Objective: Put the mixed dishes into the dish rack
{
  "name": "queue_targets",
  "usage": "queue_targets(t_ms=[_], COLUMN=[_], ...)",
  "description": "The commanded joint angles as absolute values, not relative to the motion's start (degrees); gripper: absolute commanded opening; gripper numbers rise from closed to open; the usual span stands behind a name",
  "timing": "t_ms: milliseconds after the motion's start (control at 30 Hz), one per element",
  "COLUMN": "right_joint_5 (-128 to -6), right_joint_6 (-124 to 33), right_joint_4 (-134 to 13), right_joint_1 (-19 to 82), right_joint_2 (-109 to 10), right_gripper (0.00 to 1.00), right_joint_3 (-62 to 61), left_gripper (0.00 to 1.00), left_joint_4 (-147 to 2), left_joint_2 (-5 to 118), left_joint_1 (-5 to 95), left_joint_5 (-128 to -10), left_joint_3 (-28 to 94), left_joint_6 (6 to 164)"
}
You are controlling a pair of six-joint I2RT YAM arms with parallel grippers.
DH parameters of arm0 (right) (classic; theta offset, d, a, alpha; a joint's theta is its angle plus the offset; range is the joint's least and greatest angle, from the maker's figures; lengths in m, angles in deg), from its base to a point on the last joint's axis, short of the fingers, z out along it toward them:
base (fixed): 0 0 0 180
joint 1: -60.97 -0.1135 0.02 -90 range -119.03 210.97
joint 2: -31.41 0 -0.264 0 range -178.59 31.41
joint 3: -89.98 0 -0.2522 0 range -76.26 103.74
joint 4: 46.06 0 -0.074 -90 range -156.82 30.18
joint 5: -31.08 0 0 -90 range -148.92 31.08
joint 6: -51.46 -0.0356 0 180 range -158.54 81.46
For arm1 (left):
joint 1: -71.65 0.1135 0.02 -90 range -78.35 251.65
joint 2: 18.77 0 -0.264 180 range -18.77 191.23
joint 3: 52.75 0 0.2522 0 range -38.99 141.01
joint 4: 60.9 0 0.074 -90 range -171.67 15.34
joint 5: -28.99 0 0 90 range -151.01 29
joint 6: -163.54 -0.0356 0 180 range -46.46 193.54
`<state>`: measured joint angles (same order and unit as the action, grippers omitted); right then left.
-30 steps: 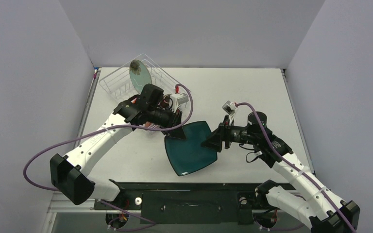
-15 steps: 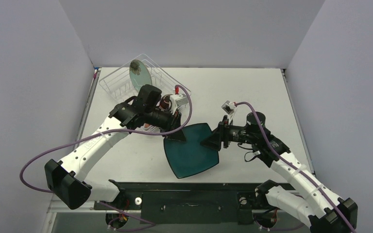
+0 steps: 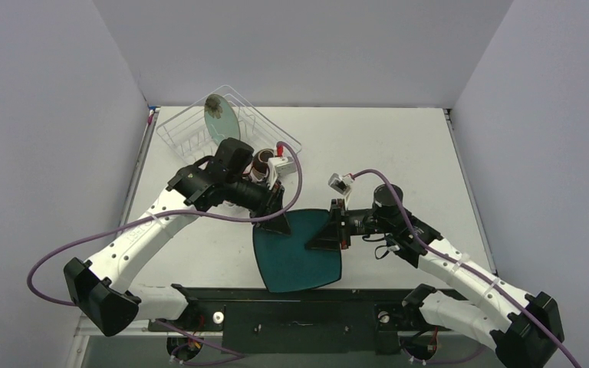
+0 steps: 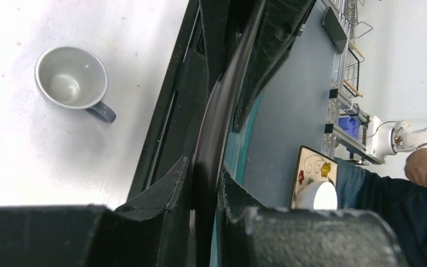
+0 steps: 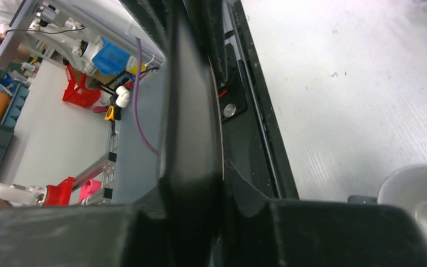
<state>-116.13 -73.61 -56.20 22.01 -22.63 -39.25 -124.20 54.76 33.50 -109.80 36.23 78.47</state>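
Top external view: dark-teal rounded-square plate (image 3: 295, 259) held aloft, tilted, between both arms, high over the near side of the table (image 3: 399, 146). Left gripper (image 3: 275, 223) is pinched on its far-left rim, right gripper (image 3: 320, 236) on its right rim. Both wrist views show the plate edge-on, seated between closed fingers. Main hazard, as I judge it: two arms on one rigid plate. Any mismatch in their motion could twist it out of a pinch, and an early release by either would leave a thin rim grip carrying the whole weight. The grey-blue mug (image 4: 72, 83) sits on the table close by; it is unseen from above, so probably under the plate or an arm, where a dropped plate could strike it. The plate's near corner overhangs the black base rail (image 3: 291, 307), so there is little room that way. The dish rack (image 3: 170, 132) lies far-left with the round pale-teal plate (image 3: 221, 116) upright in it. The brown bowl (image 3: 261, 162), part hidden by the left arm, sits on the route there. Bare tabletop shows beyond and to the right.
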Motion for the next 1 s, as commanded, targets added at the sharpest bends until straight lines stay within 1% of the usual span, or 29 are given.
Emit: queue_targets(t_ms=[0, 100, 133, 167, 200, 233, 267, 300, 333, 400, 433, 467, 500, 533, 600, 633, 667, 733, 833, 867, 900, 933, 967], right_joint_5=[-113.6, -102.6, -100.9, -98.0, -95.6, -94.5, -92.8, -91.9, -90.4, -88.7, -88.5, -87.3, -86.6, -84.7, -80.1, -78.1, -74.2, -68.0, -58.4, -53.2, -48.7, -46.7, -42.8], right_joint_6=[-72.1, -73.6, -74.3, -75.4, -75.6, -75.7, -75.4, -75.2, -74.9, -74.6, -74.6, -74.6, -74.5, -73.6, -69.9, -68.3, -65.2, -60.0, -50.3, -44.9, -42.1, -36.7, -31.8], right_joint_4=[-53.6, -52.6, -50.7, -50.2, -49.8, -49.6, -48.9, -48.6, -47.9, -46.9, -46.6, -46.3, -46.0, -46.2, -48.6, -50.5, -51.1, -52.6, -51.2, -50.7, -50.1, -49.6, -47.5], right_joint_1=[20.2, 20.4, 20.6, 20.7, 20.7, 20.7, 20.7, 20.6, 20.6, 20.6, 20.5, 20.5, 20.6, 20.6, 20.1, 19.6, 19.3, 17.9, 13.8, 11.2, 9.8, 7.0, 5.8], right_joint_2=[-18.7, -15.0, -14.7, -14.4, -14.4, -14.7, -14.7, -14.9, -14.9, -14.5, -14.3, -14.1, -14.0, -13.9, -13.5, -13.4, -13.3, -13.2, -13.6, -14.5, -15.1, -16.4, -17.0], right_gripper=[0.0, 0.0, 0.0, 0.0, 0.0, 0.0, 0.0, 0.0, 0.0, 0.0, 0.0, 0.0, 0.0, 0.0, 0.0, 0.0, 0.0, 0.0, 0.0, 0.0, 0.0, 0.0, 0.0], right_joint_3=[-37.5, -38.7, -39.3, -39.4, -39.1, -39.1, -39.0, -39.0, -38.9, -38.6, -38.5, -38.0, -37.9, -37.3, -35.6, -34.4, -33.9, -32.3, -32.0, -31.9, -31.6, -31.6, -31.9], left_gripper=[0.0, 0.0, 0.08, 0.12, 0.23, 0.31, 0.42, 0.46, 0.55, 0.63, 0.65, 0.72, 0.76, 0.81, 0.87, 0.88, 0.88, 0.88, 0.86, 0.86, 0.88, 0.88, 0.92], left_joint_4=[-115.9, -115.9, -115.8, -115.6, -115.2, -115.1, -114.4, -114.0, -113.2, -112.7, -113.3, -114.0, -116.1, -117.2, -120.4, -122.5, -123.2, -123.0, -114.1, -111.1, -103.9, -99.7, -91.6], left_joint_2=[53.4, 53.6, 53.6, 53.7, 53.7, 53.6, 53.5, 53.2, 52.9, 52.3, 52.3, 52.2, 52.4, 52.5, 53.0, 53.6, 54.0, 53.7, 51.3, 49.3, 48.2, 46.1, 45.2], left_joint_1=[33.6, 34.2, 35.0, 35.5, 36.8, 37.6, 39.2, 40.2, 42.0, 44.1, 44.6, 45.1, 45.2, 45.6, 47.2, 48.6, 49.2, 50.2, 50.4, 50.4, 50.2, 50.1, 50.0], left_joint_5=[-109.6, -106.5, -105.8, -105.4, -105.5, -105.2, -105.2, -105.8, -106.1, -106.3, -106.5, -104.1, -101.7, -96.3, -89.6, -88.2, -86.7, -87.5, -91.4, -92.8, -93.3, -94.9, -95.6], left_joint_3=[37.9, 38.5, 38.8, 39.0, 39.3, 39.5, 39.9, 40.0, 40.1, 40.6, 41.5, 42.2, 44.0, 45.1, 48.3, 50.4, 51.1, 51.7, 46.3, 44.1, 39.0, 36.3, 31.5], left_joint_6=[79.8, 81.8, 82.5, 83.9, 84.5, 86.0, 86.8, 88.3, 89.0, 90.9, 91.3, 91.5, 91.6, 92.7, 96.6, 98.5, 102.2, 108.9, 119.9, 127.2, 131.5, 140.1, 144.5])
